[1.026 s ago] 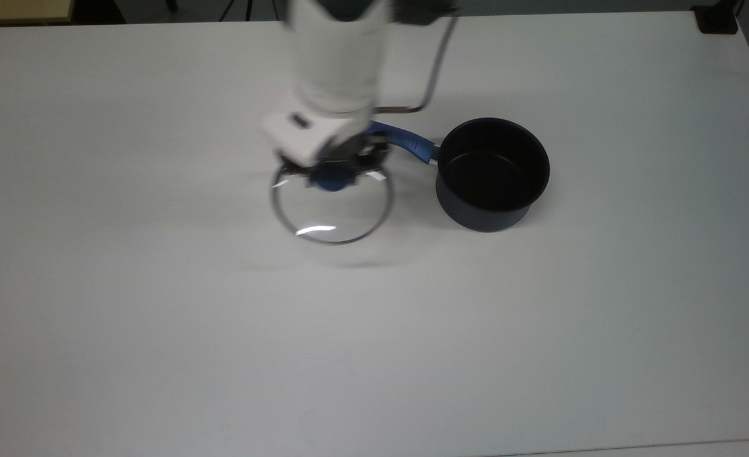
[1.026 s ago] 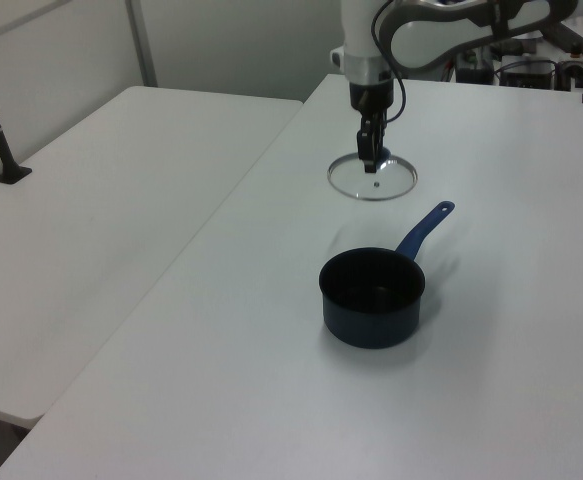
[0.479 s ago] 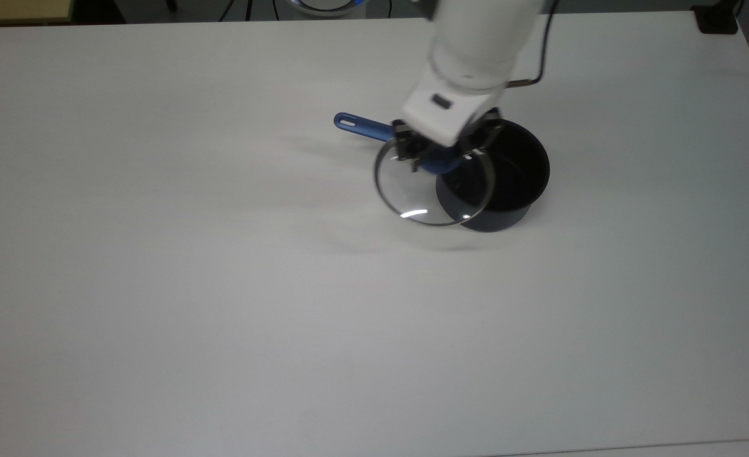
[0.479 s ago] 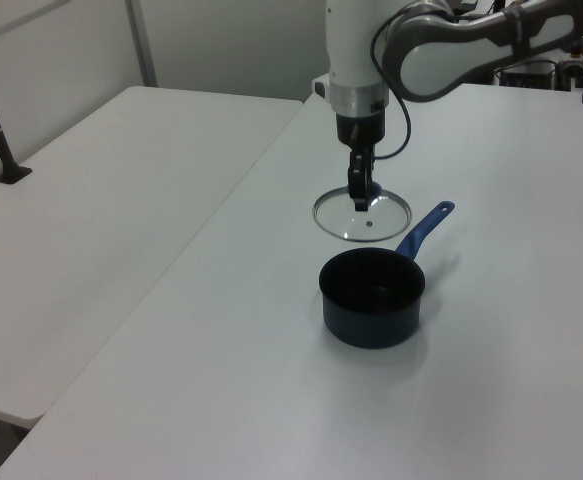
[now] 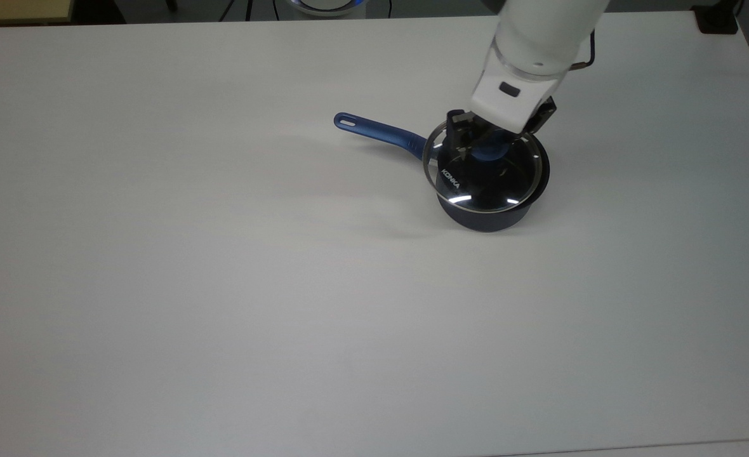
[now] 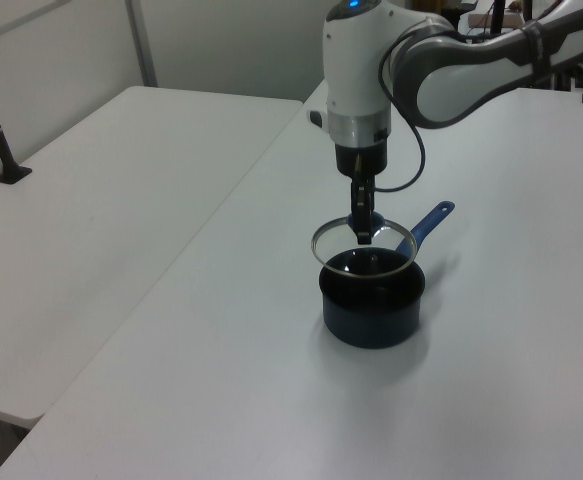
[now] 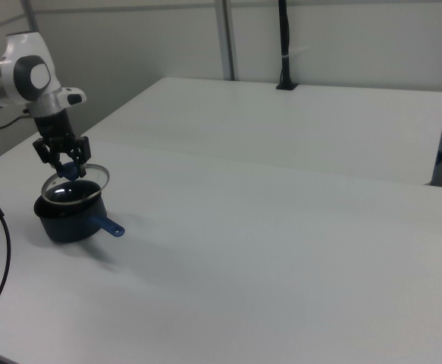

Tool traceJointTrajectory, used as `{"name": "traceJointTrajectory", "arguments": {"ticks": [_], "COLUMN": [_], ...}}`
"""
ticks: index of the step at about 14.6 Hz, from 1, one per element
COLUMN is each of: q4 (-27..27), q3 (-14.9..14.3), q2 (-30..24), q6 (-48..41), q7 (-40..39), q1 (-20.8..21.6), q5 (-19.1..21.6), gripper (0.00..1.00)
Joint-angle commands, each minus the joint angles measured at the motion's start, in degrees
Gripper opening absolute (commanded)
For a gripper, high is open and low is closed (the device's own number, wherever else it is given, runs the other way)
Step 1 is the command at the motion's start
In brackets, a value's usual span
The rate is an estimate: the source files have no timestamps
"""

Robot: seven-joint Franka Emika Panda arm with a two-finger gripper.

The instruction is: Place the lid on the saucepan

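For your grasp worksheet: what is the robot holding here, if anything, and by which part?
The gripper holds the round clear glass lid by its blue centre knob, above the dark saucepan.

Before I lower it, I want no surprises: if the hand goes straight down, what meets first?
The hand holds the lid; its rim should probably meet the saucepan rim first.

The arm (image 6: 451,70) is glossy white with dark grey joint sections, and a blue light glows on top of its upright link. A thin dark cable (image 6: 407,160) loops beside the black two-finger gripper (image 5: 476,145).
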Motion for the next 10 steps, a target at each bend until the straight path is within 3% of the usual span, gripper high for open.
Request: {"name": "traceJointTrajectory", "arguments": {"ticks": [1, 10], "q4": [-0.45, -2.56], "q3": [1.07, 2.30], "q2": [0.42, 1.04], "q6": [-0.97, -0.88], "q7": [1.49, 1.32], "q1": [0.88, 1.41], "q5": [-1.85, -3.08], "gripper": [0.36, 0.36]}}
